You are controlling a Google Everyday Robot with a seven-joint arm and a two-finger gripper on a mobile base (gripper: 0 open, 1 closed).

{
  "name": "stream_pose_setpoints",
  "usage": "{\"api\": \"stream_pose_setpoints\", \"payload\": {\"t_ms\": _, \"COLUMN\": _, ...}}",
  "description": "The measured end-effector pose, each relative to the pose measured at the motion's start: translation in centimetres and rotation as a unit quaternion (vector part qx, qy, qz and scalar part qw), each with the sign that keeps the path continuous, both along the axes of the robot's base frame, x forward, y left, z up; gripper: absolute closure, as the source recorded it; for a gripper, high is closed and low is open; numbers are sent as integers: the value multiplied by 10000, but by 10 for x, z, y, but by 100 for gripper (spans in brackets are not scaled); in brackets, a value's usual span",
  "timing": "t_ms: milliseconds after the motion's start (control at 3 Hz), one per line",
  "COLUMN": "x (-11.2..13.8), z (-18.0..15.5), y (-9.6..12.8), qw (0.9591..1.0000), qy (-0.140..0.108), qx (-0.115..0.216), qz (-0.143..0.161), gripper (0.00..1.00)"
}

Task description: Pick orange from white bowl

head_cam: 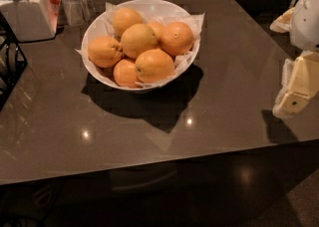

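The white bowl (167, 5), lined with crinkled white paper, stands at the back middle of the dark table. It holds several oranges. The deep-coloured orange (176, 38) lies at the bowl's right side, beside paler yellow-orange fruits. One fruit with a puckered nub (104, 51) lies at the left. My gripper (295, 91), cream-coloured, hangs at the right edge of the view, above the table's right edge. It is well to the right of the bowl, apart from it, and holds nothing that I can see.
A white square lidded jar (25, 12) stands at the back left, with a clear container (76, 11) next to it. A black wire rack (10, 66) is at the left edge. The table's front edge (149, 166) runs across the lower view.
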State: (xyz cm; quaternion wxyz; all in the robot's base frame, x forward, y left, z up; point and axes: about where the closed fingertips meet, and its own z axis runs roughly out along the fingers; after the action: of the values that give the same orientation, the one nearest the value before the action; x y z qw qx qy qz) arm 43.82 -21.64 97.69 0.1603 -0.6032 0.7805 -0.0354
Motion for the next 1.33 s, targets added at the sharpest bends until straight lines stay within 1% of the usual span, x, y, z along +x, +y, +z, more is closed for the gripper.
{"api": "stream_pose_setpoints", "payload": {"t_ms": 333, "x": 0, "z": 0, "y": 0, "qw": 10000, "qy": 0, "qx": 1, "qz": 1, "gripper": 0}}
{"api": "stream_pose_setpoints", "payload": {"t_ms": 667, "x": 18, "z": 5, "y": 4, "qw": 9997, "qy": -24, "qx": 177, "qz": 182, "gripper": 0}}
{"api": "stream_pose_setpoints", "payload": {"t_ms": 1000, "x": 59, "z": 11, "y": 25, "qw": 9960, "qy": 2, "qx": 580, "qz": 680, "gripper": 0}}
{"api": "stream_pose_setpoints", "payload": {"t_ms": 1333, "x": 107, "z": 15, "y": 53, "qw": 9876, "qy": 20, "qx": 1102, "qz": 1118, "gripper": 0}}
